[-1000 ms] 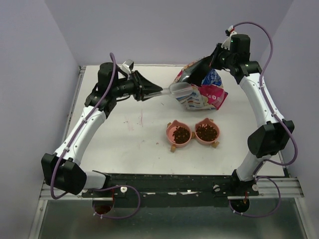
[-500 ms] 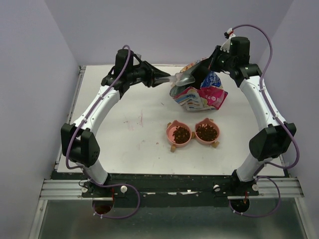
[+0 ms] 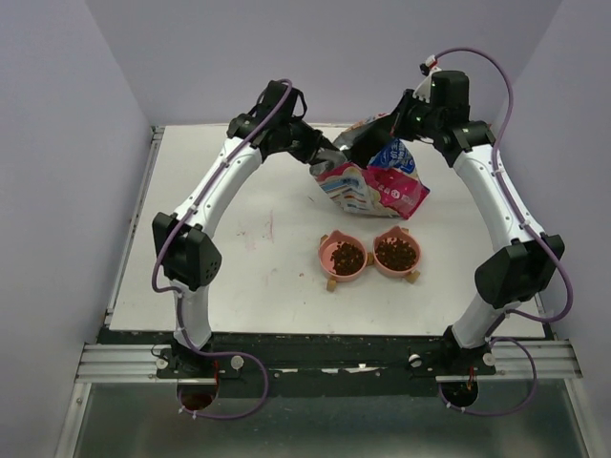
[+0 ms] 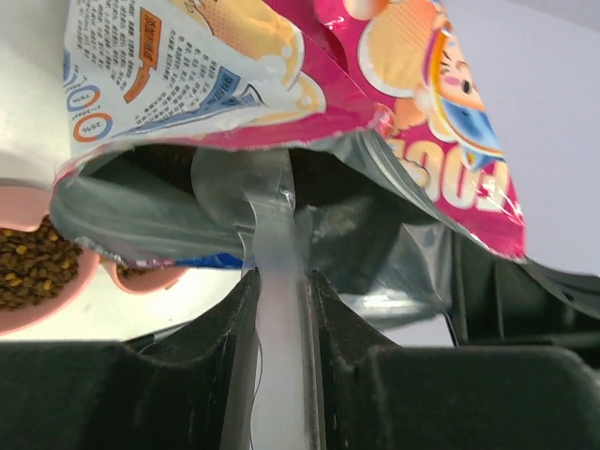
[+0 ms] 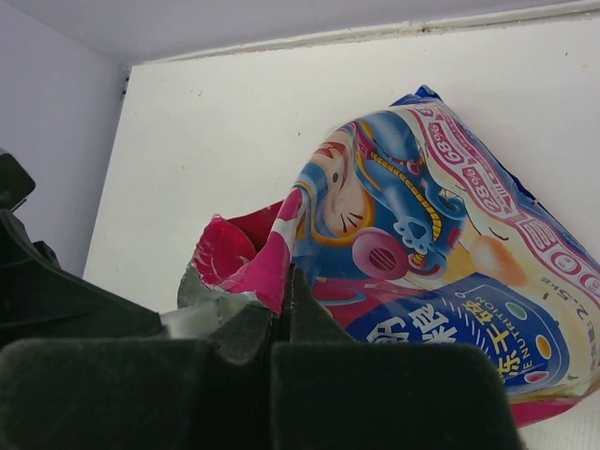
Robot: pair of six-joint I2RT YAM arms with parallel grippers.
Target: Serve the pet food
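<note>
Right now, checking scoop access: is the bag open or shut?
Open: the bag gapes at its silver-lined mouth, and the scoop reaches inside.

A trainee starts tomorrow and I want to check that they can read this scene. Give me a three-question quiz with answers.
1. True or false: both bowls already hold kibble.
2. What does the left gripper hold? A) a bowl B) the handle of a scoop C) nothing
3. Fill in: the scoop's head sits inside the open mouth of the ___.

Key:
1. True.
2. B.
3. bag. The right gripper pinches its edge.
</note>
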